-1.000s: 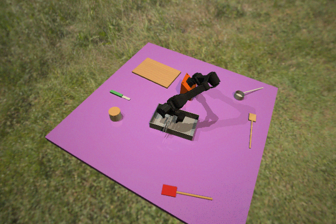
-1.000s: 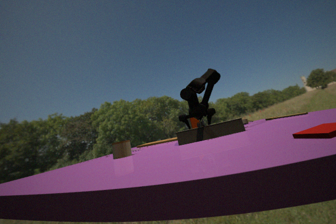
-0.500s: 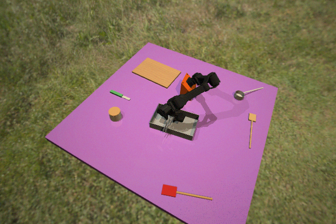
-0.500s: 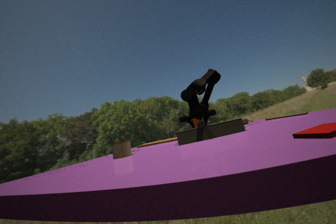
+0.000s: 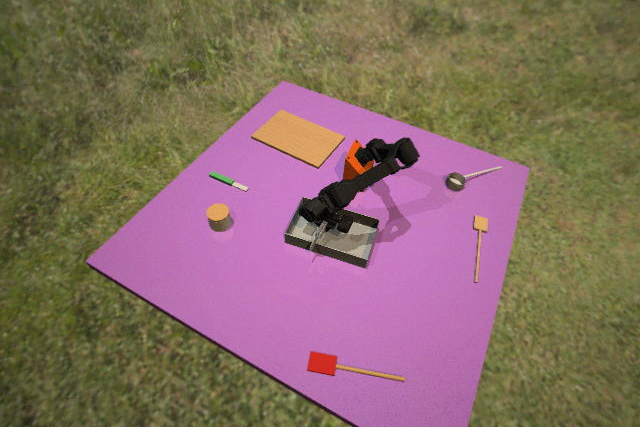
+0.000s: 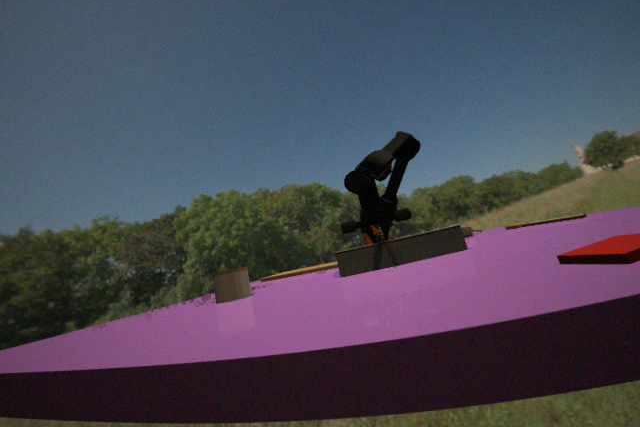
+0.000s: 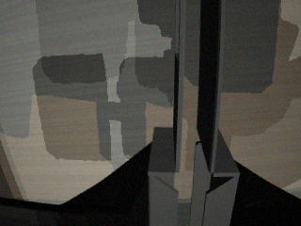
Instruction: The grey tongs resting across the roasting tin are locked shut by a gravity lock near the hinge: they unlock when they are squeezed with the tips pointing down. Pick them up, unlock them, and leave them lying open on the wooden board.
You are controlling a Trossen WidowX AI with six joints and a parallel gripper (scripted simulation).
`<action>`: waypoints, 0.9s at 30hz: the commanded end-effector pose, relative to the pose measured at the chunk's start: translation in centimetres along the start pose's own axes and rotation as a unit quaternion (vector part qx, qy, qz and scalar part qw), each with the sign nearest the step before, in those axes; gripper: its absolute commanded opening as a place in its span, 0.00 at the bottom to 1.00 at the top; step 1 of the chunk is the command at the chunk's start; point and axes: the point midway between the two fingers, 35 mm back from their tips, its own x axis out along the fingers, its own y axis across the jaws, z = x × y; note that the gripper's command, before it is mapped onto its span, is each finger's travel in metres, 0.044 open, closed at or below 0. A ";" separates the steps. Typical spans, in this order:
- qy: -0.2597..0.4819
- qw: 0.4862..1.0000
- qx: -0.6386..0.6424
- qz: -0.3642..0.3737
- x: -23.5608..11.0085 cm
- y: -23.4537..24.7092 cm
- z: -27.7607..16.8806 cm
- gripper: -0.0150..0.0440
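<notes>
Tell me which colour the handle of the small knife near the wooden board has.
The knife handle is green; the top view shows it best.

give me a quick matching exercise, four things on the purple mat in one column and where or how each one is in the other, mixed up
Things:
1. grey metal tongs
2. flat rectangular wooden board
3. red square-headed spatula with a wooden handle
4. short round wooden-topped cylinder

Places or states:
A. near the mat's front edge, away from the arm
B. at the far corner, nothing lying on it
C. across the grey roasting tin, gripped by the black claw
D. standing alone, on the side with the green-handled knife

Pairs: 1-C, 2-B, 3-A, 4-D
</notes>
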 end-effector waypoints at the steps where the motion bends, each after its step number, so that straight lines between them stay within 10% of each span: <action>1: 0.001 1.000 0.000 0.000 -0.1 0.0 0.0 0.30; 8: 0.001 1.000 0.000 0.001 -0.8 0.1 -0.2 0.00; 17: 0.000 1.000 0.003 0.001 -12.4 0.2 -0.1 0.00; 27: 0.000 1.000 0.003 0.000 -12.7 0.1 0.0 0.00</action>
